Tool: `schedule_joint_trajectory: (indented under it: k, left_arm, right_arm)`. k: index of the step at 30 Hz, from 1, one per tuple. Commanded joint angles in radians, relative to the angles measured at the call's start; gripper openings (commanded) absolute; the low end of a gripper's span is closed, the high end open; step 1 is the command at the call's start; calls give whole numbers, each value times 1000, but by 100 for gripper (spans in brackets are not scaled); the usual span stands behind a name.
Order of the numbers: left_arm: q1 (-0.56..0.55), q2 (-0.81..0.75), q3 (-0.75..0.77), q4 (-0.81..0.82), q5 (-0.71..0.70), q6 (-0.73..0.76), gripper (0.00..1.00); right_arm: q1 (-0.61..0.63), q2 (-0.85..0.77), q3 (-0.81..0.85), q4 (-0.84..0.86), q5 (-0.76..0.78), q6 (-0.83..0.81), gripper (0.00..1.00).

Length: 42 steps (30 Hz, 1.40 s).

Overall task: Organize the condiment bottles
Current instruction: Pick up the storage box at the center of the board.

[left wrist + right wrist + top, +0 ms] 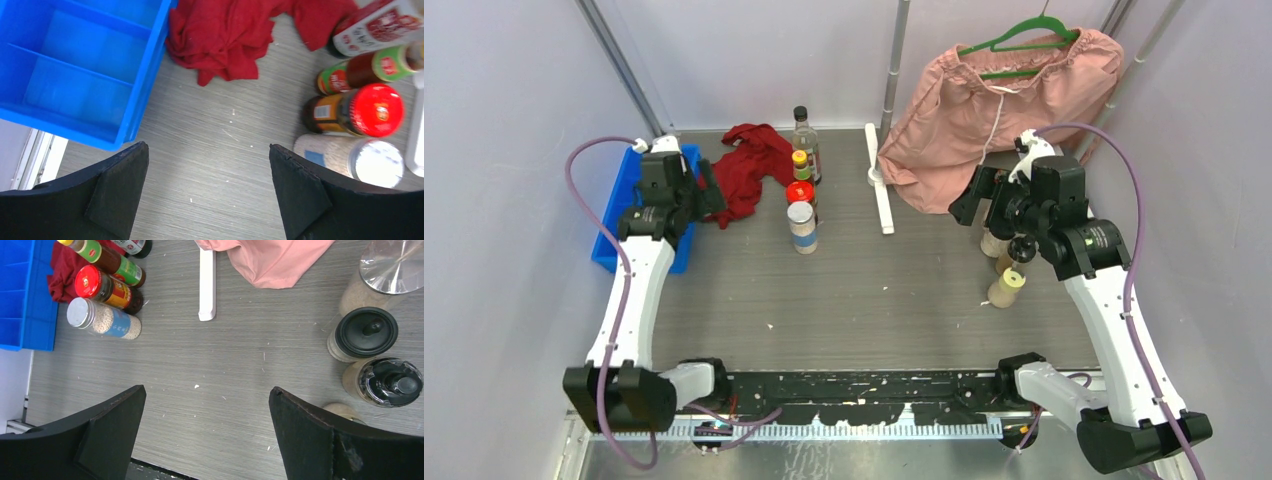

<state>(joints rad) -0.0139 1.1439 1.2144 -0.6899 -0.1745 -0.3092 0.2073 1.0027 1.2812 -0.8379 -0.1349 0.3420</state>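
A row of condiment bottles stands mid-table: a clear black-capped bottle (803, 138), a yellow-capped one (800, 163), a red-capped jar (800, 193) and a silver-capped jar (802, 228). My left gripper (711, 192) hangs open to their left, with bare table between its fingers (207, 147). The red-capped jar (376, 110) and silver-capped jar (350, 157) lie just right of its right finger. Beige jars (1007, 288) cluster under my right arm. My right gripper (207, 388) is open over bare table, with black-lidded jars (365, 335) (387, 382) to its right.
A blue divided tray (619, 205) sits at the far left, its corner (145, 85) near my left finger. A red cloth (749, 165) lies between tray and bottles. A white bar (881, 185) and a pink garment (994, 110) on a green hanger stand behind.
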Motion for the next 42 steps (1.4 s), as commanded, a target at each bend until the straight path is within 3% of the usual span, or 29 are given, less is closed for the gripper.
schedule_joint_trajectory:
  k: [1, 7, 28, 33, 42]
  left_arm:
    - [58, 97, -30, 86, 6, 14, 91]
    - [154, 212, -10, 106, 18, 60, 76]
    - [248, 501, 126, 23, -101, 47, 73]
    - [269, 533, 122, 40, -98, 39, 64]
    - [285, 606, 142, 43, -37, 21, 59]
  right_arm:
    - [2, -18, 5, 33, -38, 4, 100]
    - [3, -40, -26, 39, -33, 6, 100]
    - [3, 16, -97, 112, -141, 41, 100]
    - [11, 43, -66, 89, -153, 39, 100]
    - [13, 31, -29, 69, -141, 34, 100]
